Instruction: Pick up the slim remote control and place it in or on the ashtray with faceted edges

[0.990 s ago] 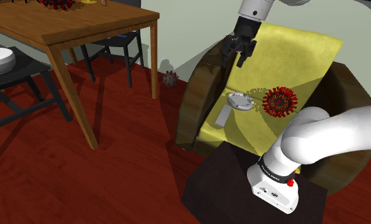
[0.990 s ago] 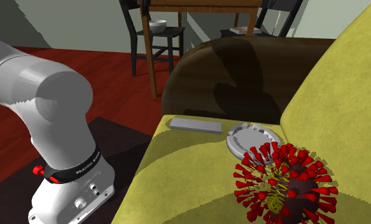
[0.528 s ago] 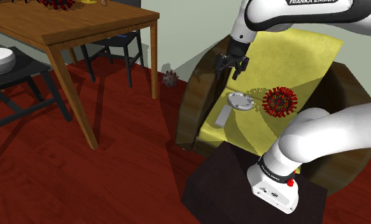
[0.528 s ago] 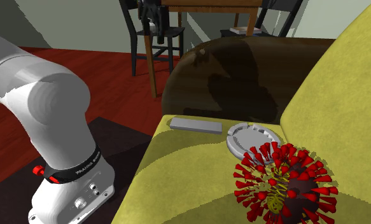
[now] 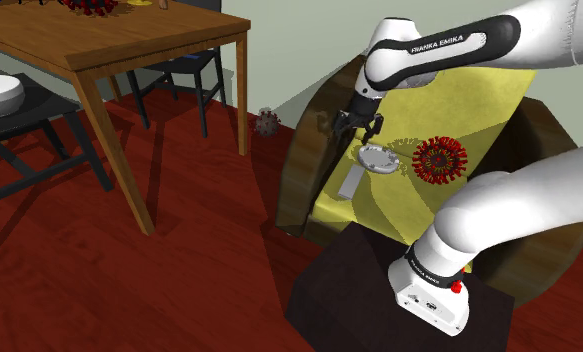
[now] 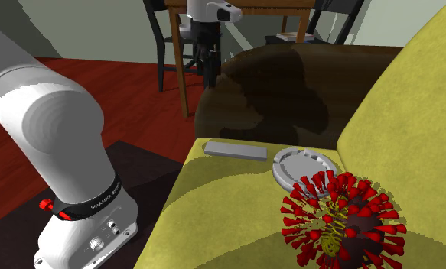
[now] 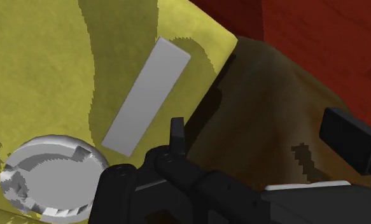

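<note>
From where I am standing, the arm is in the approach step: nothing is being held yet, and the gripper (image 5: 357, 130) is hanging above the chair with its two black fingers standing well apart, clasping nothing. The remote (image 5: 348, 184) is lying flat on the yellow seat cushion (image 5: 374, 212), close along the foot of the brown armrest (image 5: 304, 165), and it is showing as a plain grey slab. The round grey ashtray (image 5: 379, 158) is sitting on the same cushion, just beside one end of the remote; I cannot tell whether they are touching. A red spiky ball (image 5: 439, 160) is resting on the ashtray's far side, away from the remote. The remote's long axis is running alongside the armrest, one short end pointing at the ashtray and the other toward the cushion's front edge. Through the wrist camera the open gap is sitting over the armrest (image 7: 260, 114) rather than over the remote (image 7: 147, 95), which is lying slantwise to the line between the fingers. So, as I am judging it, the next move is calling for a sideways shift over the slab's middle, a small turn of the wrist so the fingers are straddling its narrow width, then a careful lowering.
</note>
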You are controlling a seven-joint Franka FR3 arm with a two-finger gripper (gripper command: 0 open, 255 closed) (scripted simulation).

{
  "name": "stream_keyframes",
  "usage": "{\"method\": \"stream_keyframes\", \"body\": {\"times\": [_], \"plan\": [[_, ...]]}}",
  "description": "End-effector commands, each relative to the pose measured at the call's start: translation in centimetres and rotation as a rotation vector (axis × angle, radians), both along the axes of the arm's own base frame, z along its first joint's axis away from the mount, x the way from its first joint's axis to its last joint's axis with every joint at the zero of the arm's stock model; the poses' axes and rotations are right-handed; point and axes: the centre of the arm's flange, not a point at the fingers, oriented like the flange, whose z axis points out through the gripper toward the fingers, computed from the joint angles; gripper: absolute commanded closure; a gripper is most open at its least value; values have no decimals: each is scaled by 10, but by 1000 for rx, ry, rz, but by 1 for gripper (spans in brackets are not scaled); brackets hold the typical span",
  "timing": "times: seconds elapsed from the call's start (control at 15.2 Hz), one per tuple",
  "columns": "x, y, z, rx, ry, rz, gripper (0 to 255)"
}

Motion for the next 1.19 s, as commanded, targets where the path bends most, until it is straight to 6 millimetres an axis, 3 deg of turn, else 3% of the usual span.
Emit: {"method": "stream_keyframes", "body": {"times": [0.0, 0.92, 1.12], "plan": [[2, -11, -23, -10, 3, -54, 0], [-6, -102, -176, -75, 41, -424, 0], [-6, -104, -190, -76, 42, -432, 0]]}}
